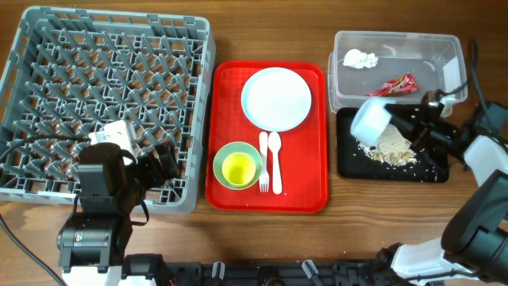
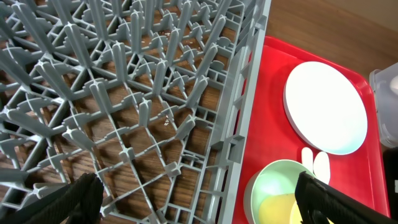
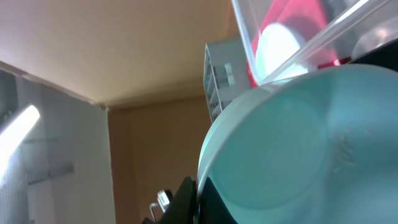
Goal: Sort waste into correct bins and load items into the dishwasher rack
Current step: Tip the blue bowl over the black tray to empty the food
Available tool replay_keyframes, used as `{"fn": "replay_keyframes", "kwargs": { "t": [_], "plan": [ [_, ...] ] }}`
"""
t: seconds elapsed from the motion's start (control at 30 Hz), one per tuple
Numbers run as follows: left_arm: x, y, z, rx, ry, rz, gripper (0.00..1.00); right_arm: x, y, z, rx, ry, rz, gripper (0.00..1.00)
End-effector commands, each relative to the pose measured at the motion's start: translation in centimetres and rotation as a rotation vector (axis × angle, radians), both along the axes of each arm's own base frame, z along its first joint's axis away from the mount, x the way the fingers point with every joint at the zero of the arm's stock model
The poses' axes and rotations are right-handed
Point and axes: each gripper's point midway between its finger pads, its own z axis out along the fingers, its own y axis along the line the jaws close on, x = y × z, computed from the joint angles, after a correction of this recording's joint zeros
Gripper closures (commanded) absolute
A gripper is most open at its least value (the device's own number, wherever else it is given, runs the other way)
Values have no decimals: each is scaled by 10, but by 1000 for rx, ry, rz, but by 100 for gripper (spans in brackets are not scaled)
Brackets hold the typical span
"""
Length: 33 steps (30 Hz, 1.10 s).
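- One pale blue bowl (image 1: 371, 119) is hanging tilted in the right gripper (image 1: 397, 121), its mouth leaning down toward the black tray (image 1: 349, 163), where the food scraps (image 1: 393, 147) are lying in a crumbly heap. The fingers are clamping narrow on the bowl's wall near the rim.
- By its look the bowl is handling as light, stiff, smooth plastic. An edge pinch is serving for tipping, but it is probably letting the bowl swing or slip, so slow wrist moves are looking wise on the way to the dishwasher rack (image 1: 119, 16).
- The left gripper (image 2: 196, 199) is hovering over the rack's near right corner, its fingers spreading wide and holding nothing.
- The white plate (image 1: 276, 98) is lying flat on the red serving tray (image 1: 226, 95) and offering only its thin edge. It is likely sliding before it lifts.
- The yellow cup (image 1: 238, 169) is sitting inside the green bowl (image 1: 220, 157). The cup is looking small and light, and its wall is offering the best hold.
- The fork (image 1: 263, 163) and spoon (image 1: 275, 163) are lying side by side just right of the bowl. Thin and flat, they are looking hardest to grip, and mid-handle is probably serving best.
- The tissue (image 1: 359, 58) and wrapper (image 1: 394, 86) are lying in the clear tub (image 1: 432, 44).
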Motion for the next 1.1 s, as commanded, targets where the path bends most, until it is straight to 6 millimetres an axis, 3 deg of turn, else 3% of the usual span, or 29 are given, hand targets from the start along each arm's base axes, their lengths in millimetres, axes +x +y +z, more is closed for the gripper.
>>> {"fn": "replay_keyframes", "kwargs": {
  "t": [0.0, 0.2, 0.4, 0.47, 0.6, 0.73, 0.87, 1.07],
  "plan": [
    [1, -3, 7, 9, -20, -25, 0, -2, 26, 9, -79, -50, 64, 96],
    [1, -3, 7, 9, -20, -25, 0, -5, 76, 39, -309, -143, 137, 96],
    [1, -3, 7, 9, -20, -25, 0, -2, 135, 71, -565, -388, 179, 96],
    [1, -3, 7, 9, -20, -25, 0, -1, 154, 67, -659, -458, 203, 96],
    [1, -3, 7, 9, -20, -25, 0, 0, 184, 39, -957, -598, 273, 96],
    [1, -3, 7, 9, -19, -25, 0, 0, 199, 20, -1186, -663, 310, 96],
    [1, -3, 7, 9, -20, -25, 0, -1, 205, 16, -1324, -727, 324, 96],
    [1, -3, 7, 9, -20, -25, 0, -10, 216, 9, -1417, -863, 447, 96]
  ]
}}
